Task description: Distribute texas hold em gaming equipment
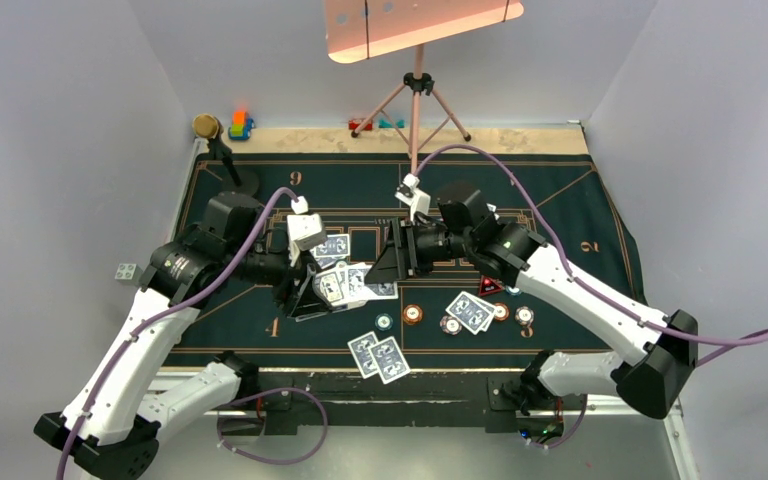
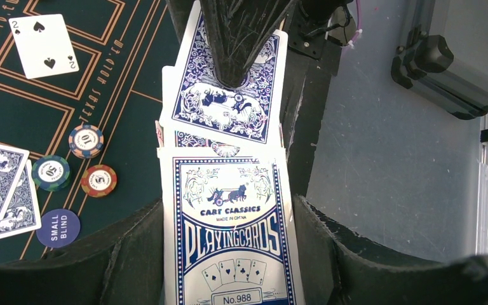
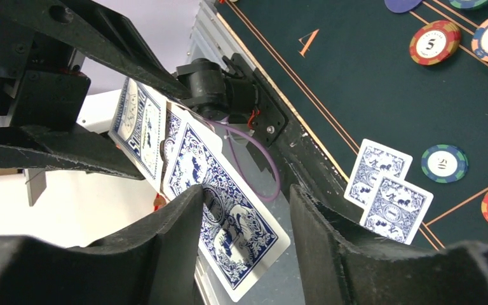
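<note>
My left gripper point(image 2: 229, 213) is shut on a blue and white playing card box point(image 2: 229, 241), held above the felt's near left part point(image 1: 335, 287). A blue-backed card point(image 3: 229, 222) sticks out of the box's far end. My right gripper point(image 3: 246, 190) stands open around that card: one finger point(image 3: 178, 222) touches its face and the other stands clear of it. On the felt lie a two of spades point(image 2: 43, 44), three pairs of face-down cards point(image 1: 378, 357) point(image 1: 470, 311), several chips point(image 1: 414, 315), a small blind disc point(image 2: 58, 227) and a red-black marker point(image 1: 490, 286).
A gold-topped black stand point(image 1: 215, 145) and bright toy blocks point(image 1: 240, 124) sit at the far left corner. A tripod point(image 1: 417, 100) stands behind the felt's far edge. A grey block point(image 1: 126, 271) lies off the felt on the left.
</note>
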{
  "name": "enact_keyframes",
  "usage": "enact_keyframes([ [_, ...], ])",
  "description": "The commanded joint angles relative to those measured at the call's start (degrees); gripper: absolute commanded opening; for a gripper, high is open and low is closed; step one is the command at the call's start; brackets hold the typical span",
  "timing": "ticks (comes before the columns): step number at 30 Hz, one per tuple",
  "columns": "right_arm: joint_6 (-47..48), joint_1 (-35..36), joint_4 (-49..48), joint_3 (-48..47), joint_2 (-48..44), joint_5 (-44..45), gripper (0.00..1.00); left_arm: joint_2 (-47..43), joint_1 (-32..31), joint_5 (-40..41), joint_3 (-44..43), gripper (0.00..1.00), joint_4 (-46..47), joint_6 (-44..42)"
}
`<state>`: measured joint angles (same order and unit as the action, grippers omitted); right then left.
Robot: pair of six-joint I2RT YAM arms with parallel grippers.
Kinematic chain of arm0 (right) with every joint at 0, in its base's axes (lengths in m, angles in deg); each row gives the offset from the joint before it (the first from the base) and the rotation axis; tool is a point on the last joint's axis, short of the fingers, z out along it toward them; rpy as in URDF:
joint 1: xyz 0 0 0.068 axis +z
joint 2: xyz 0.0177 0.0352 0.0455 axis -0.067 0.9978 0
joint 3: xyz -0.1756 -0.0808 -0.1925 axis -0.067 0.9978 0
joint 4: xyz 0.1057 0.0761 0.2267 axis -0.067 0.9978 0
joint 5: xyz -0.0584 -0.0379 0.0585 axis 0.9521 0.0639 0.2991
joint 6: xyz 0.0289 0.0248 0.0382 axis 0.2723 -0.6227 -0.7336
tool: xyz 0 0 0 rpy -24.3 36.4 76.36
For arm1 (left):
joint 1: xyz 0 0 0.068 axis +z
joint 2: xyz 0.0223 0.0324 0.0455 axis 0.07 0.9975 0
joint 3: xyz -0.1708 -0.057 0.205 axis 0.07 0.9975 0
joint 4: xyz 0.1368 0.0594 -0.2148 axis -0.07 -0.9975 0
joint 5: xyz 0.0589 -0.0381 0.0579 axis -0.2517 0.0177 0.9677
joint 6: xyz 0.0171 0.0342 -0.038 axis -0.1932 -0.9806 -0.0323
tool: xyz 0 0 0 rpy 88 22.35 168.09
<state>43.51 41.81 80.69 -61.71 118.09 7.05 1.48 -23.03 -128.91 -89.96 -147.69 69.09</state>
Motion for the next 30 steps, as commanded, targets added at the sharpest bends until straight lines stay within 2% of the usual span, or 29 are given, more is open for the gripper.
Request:
enact_keyframes([
  [1,1.5,0.1,3.8,-2.7,-1.8,3.4,0.52,-1.0,0.3,-2.0,-2.0,0.00,2.0,-0.2],
  [14,3.5,-0.7,10.5,-9.0,-3.1,6.9,0.26,-1.5,0.3,-2.2,-1.5,0.00,2.3,0.1],
  [24,6.0,-1.9,16.3,-15.5,-2.6,8.7,0.16,-2.3,0.2,-3.2,0.8,0.00,4.1,1.2],
  [30,9.2,-4.4,22.3,-22.5,-1.3,11.6,0.05,-2.6,0.2,-3.9,1.4,0.00,4.1,1.2],
])
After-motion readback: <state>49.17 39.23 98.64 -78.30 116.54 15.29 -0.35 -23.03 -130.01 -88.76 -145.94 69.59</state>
